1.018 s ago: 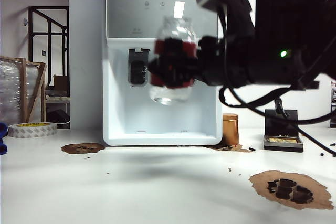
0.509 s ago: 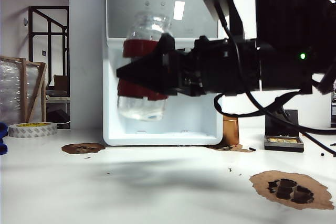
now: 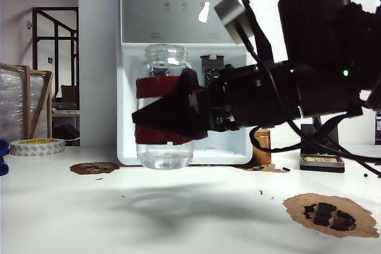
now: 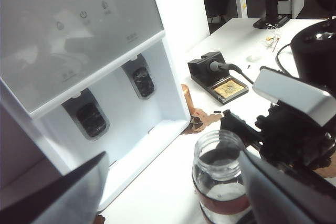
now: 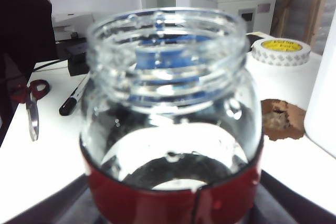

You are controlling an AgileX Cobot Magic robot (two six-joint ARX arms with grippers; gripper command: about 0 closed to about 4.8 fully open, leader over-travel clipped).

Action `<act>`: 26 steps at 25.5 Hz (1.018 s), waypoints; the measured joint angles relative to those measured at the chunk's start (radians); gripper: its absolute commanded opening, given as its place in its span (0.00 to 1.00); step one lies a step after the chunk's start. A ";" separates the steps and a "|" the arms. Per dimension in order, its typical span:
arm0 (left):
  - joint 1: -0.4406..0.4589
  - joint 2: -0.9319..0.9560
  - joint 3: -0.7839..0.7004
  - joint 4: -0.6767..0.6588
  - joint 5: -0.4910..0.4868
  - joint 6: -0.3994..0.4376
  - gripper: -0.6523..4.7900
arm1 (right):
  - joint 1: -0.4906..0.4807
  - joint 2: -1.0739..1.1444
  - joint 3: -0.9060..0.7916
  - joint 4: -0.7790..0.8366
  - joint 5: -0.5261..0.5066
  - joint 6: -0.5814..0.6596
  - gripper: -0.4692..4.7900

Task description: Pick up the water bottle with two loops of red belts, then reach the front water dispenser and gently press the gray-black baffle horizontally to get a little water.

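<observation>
The water bottle, a clear jar with two red bands, stands upright in my right gripper, which is shut on its body from the right. It hangs low in front of the left half of the water dispenser and hides the left paddle. The gray-black baffle shows just right of the bottle's neck, apart from it. The right wrist view looks into the bottle, with the right gripper at the upper band. My left gripper is open, off to the side of the bottle, facing the baffle.
A tape roll lies at the left. A copper cylinder and a soldering stand sit right of the dispenser. Brown patches mark the table. Scissors and a marker lie behind.
The right gripper has swung the bottle left and down from in front of the dispenser's bay, and the bottle now stands lower and upright. The right-hand paddle is uncovered.
</observation>
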 measured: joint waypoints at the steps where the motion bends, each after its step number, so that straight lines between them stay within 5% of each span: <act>1: 0.000 0.000 0.000 0.000 0.000 0.000 0.86 | 0.000 0.000 0.000 -0.003 -0.006 0.000 0.39; 16: 0.000 0.000 0.000 0.007 0.006 0.000 0.86 | 0.000 0.127 -0.002 0.068 -0.063 0.053 0.39; 22: 0.000 -0.047 0.000 -0.017 0.140 -0.019 0.86 | 0.001 0.127 -0.059 0.153 -0.030 0.085 0.39; 26: 0.002 -0.114 0.000 -0.047 0.146 -0.065 0.86 | 0.001 0.127 -0.066 0.175 -0.018 0.103 0.39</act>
